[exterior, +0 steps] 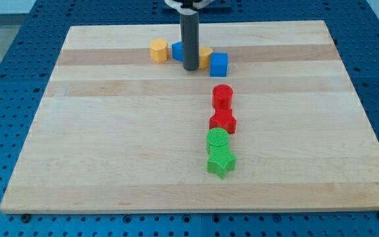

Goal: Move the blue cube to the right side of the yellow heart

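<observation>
One dark rod stands at the board's top; my tip [191, 68] has no jaws and holds nothing. It sits just left of the blue cube [219, 64], hiding part of the yellow heart [204, 55] behind it.

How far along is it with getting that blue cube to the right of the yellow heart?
Nearly done, it seems. The blue cube already sits at the right of a yellow block, probably the heart, though my rod hides part of it. My tip rests just left of the cube, in front of that yellow block. Only a check or small nudge looks left. The other blocks lie apart.
</observation>
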You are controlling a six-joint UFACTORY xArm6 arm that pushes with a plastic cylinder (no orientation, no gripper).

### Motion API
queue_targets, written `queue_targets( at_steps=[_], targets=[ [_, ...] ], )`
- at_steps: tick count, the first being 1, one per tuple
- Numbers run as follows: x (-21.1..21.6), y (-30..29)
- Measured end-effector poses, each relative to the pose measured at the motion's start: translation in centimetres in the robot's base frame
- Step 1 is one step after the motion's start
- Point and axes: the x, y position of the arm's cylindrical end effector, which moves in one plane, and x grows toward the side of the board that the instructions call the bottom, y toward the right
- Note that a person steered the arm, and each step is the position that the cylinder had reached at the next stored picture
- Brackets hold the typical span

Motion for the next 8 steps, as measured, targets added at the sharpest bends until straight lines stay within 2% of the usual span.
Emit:
queue_targets(
  at_steps=[2, 3, 4, 5, 6, 8],
  targets=[
    [-0.2, 0.0],
    [2.4, 0.0],
    [8.1, 0.5],
    [7.4, 4.0],
    [7.2, 4.2],
    [2.4, 4.2]
  ],
)
